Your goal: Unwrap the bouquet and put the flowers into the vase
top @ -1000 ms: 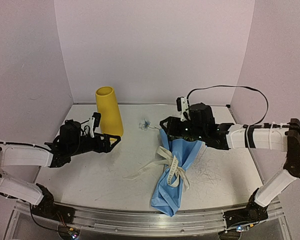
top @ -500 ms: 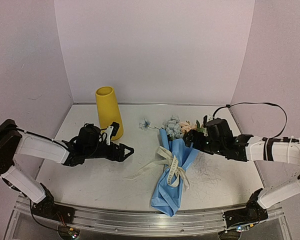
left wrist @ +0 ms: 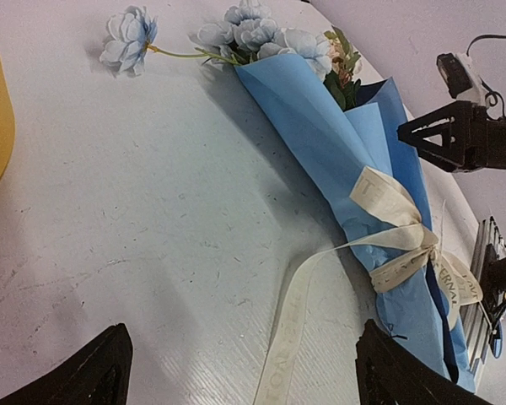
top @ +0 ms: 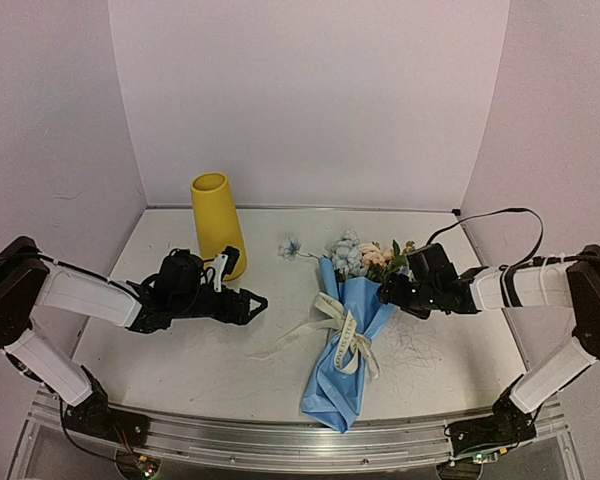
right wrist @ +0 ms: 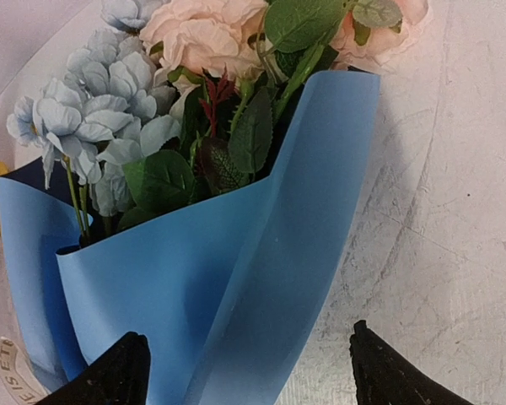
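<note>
The bouquet (top: 348,330) lies on the table in its light blue paper cone, tied with a cream ribbon bow (top: 342,330). The flowers (top: 360,254) poke out of its far end, and one pale blue bloom (top: 290,247) lies out to the left. The yellow vase (top: 217,222) stands at the back left. My left gripper (top: 253,303) is open, low over the table left of the bouquet, with a ribbon tail (left wrist: 299,329) lying between its fingers. My right gripper (top: 388,292) is open at the cone's upper right edge, one finger over the paper (right wrist: 194,287) and one over the table.
White walls close in the back and both sides. A black cable (top: 500,214) loops above the right arm. A metal rail (top: 280,440) runs along the near edge. The right gripper (left wrist: 430,135) shows in the left wrist view beyond the bouquet.
The right arm drew back from over the flowers, uncovering them, and came down at the cone's right side. The left arm swung right toward the bouquet, then held still.
</note>
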Robot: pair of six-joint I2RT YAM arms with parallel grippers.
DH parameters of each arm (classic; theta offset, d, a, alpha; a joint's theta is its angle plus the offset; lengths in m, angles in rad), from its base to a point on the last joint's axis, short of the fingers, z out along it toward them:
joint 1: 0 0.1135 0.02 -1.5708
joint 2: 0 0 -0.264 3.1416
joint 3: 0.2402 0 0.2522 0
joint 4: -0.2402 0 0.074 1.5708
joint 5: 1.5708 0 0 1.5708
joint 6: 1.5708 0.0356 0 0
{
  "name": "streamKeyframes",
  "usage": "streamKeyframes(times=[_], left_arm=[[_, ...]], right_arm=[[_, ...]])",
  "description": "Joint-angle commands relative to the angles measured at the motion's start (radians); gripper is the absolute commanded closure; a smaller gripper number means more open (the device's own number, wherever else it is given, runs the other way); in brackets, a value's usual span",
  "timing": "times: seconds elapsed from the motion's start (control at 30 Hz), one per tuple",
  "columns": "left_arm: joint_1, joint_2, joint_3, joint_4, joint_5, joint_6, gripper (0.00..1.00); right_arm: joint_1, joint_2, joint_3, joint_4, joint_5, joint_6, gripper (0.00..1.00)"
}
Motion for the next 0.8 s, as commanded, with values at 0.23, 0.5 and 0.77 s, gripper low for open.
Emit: streamKeyframes(times=[0.23, 0.5, 0.77], left_arm=[[-0.005, -0.091, -0.067, 0.001, -0.156, -0.009, 0.07], [0.037, -0.094, -0.072, -0.039, -0.137, -0.022, 0.06], [0.06, -0.101, -0.068, -0.054, -0.113, 0.037, 0.06]], right_arm=[[-0.011, 0.142, 0.062, 0.203, -0.176, 0.024, 0.36], [-0.006, 0.244, 0.207, 0.221, -0.214, 0.022, 0.37], [-0.004, 0.339, 0.323, 0.244, -0.226, 0.027, 0.34]])
